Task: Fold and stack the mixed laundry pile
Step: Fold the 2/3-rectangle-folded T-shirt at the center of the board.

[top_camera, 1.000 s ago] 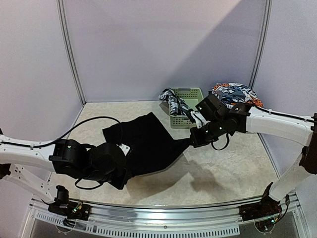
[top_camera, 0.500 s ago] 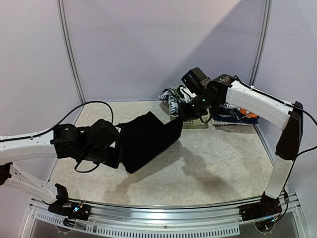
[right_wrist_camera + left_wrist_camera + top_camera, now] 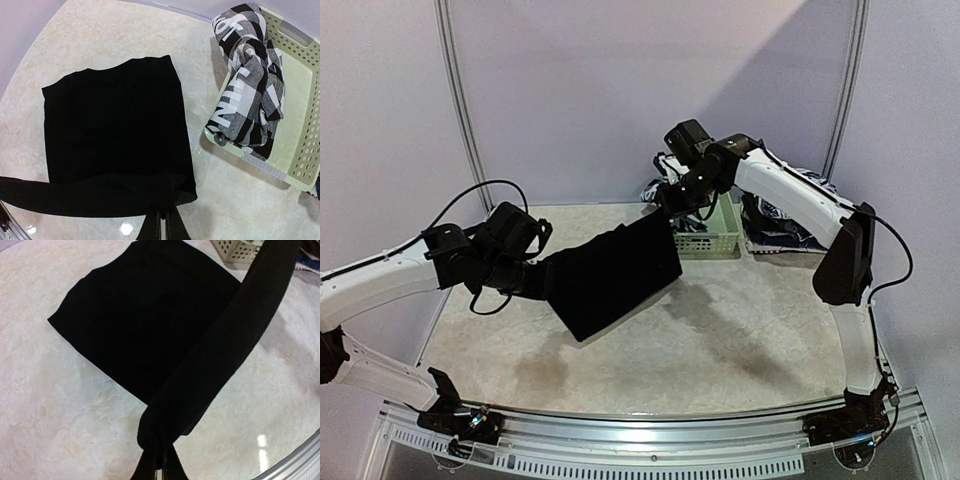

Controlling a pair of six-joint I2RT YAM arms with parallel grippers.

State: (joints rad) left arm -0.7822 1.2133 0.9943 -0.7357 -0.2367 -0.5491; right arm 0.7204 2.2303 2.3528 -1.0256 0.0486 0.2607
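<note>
Cloth [image 3: 615, 275], plain black, hangs stretched between both clamped jaws

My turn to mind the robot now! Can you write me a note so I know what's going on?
Left end effector: shut on the black cloth.
Right end effector: shut on it too; the cloth hangs stretched between them above the table.
Checked shirt: draped in the green basket.
Printed pieces: right of the basket.
Done: cloth picked up.
Left: fold it, then the others, and stack.
</note>
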